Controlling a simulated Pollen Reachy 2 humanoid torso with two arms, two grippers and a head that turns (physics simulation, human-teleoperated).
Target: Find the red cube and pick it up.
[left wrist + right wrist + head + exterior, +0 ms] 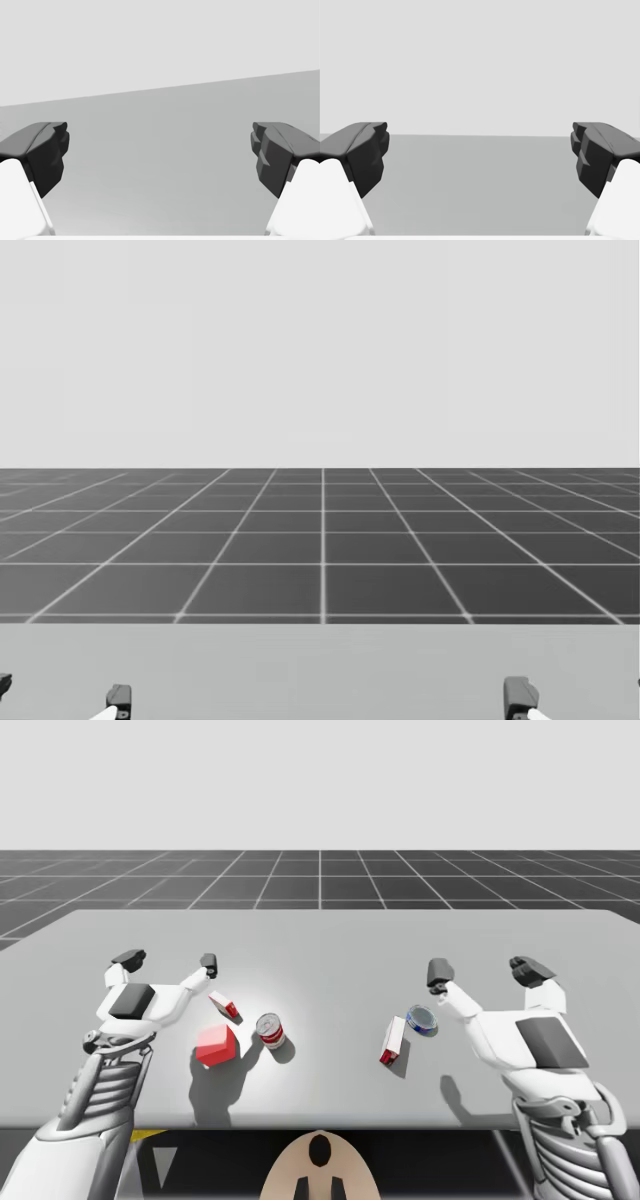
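Red cube (216,1045), judged rigid and light: pinch two opposite flat faces. Left gripper (168,960), just beyond it, spread wide, empty.

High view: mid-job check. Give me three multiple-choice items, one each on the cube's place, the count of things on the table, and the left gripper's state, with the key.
1. The cube lies:
A. at the far edge
B. near the red can, apart from it
C. on the floor

2. Things on the table:
A. three
B. five
C. seven

3. The left gripper is:
A. open, empty
B. shut on the cube
C. shut on the red can

Key:
1 B: the high view shows the cube just beside the red can, with a gap.
2 B: cube, red can, blue can and two boxes.
3 A: in the left wrist view its fingers stand wide apart with nothing between them.
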